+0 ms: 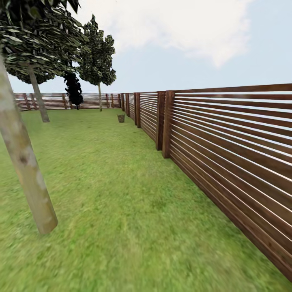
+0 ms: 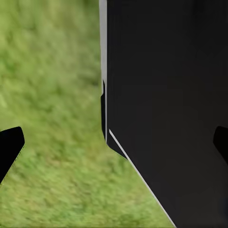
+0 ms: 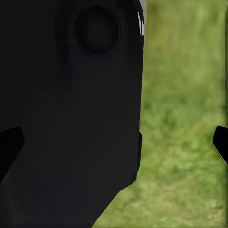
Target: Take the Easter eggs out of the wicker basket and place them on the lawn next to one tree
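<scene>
Wicker basket (image 1: pixel 121 118): small with distance, upright on the lawn (image 1: pixel 121 211), just beside the slatted wooden fence (image 1: pixel 227 146), well apart from both sets of fingers. Contents too small to tell.

Tree (image 1: pixel 24 162): thick mottled trunk, near, leaning in the head view; leafy canopy above.

Thin-trunked trees (image 1: pixel 99 69), dark cypress (image 1: pixel 74 90): far back along the rear fence.

Left gripper (image 2: pixel 114 142): black fingers (image 2: pixel 9 147) wide apart, nothing between but blurred grass and a dark robot body panel (image 2: pixel 166 104).

Right gripper (image 3: pixel 114 142): fingers (image 3: pixel 221 142) likewise spread, empty; dark panel with round recess (image 3: pixel 97 29) on one side, grass on the other.
</scene>
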Tool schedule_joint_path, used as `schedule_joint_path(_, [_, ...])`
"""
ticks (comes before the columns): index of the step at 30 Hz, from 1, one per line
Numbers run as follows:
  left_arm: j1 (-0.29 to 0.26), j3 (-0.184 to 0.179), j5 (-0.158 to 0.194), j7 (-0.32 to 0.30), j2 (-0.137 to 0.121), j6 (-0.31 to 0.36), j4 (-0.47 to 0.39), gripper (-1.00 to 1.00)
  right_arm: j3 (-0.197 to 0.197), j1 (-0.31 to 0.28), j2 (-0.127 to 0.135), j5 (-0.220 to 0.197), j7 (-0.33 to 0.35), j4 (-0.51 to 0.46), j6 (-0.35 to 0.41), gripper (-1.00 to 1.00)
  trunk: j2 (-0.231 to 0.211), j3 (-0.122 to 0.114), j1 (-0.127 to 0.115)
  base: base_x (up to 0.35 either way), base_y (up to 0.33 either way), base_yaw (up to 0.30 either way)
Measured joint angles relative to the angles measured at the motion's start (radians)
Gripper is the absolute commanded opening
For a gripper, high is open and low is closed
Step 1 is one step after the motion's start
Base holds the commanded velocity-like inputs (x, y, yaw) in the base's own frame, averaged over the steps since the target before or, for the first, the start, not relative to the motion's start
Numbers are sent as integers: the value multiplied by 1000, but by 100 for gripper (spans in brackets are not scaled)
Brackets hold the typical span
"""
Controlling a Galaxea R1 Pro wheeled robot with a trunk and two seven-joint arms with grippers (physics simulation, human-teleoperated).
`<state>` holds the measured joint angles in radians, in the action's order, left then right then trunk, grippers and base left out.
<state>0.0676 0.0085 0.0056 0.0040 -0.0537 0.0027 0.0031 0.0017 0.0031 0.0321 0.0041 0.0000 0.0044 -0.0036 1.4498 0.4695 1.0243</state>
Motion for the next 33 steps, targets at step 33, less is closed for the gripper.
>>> schedule_joint_path(33, [0, 0, 0, 0, 0, 0, 0, 100, 0, 0, 0, 0, 0, 0, 0, 100, 0, 0, 0, 348, 0, 0])
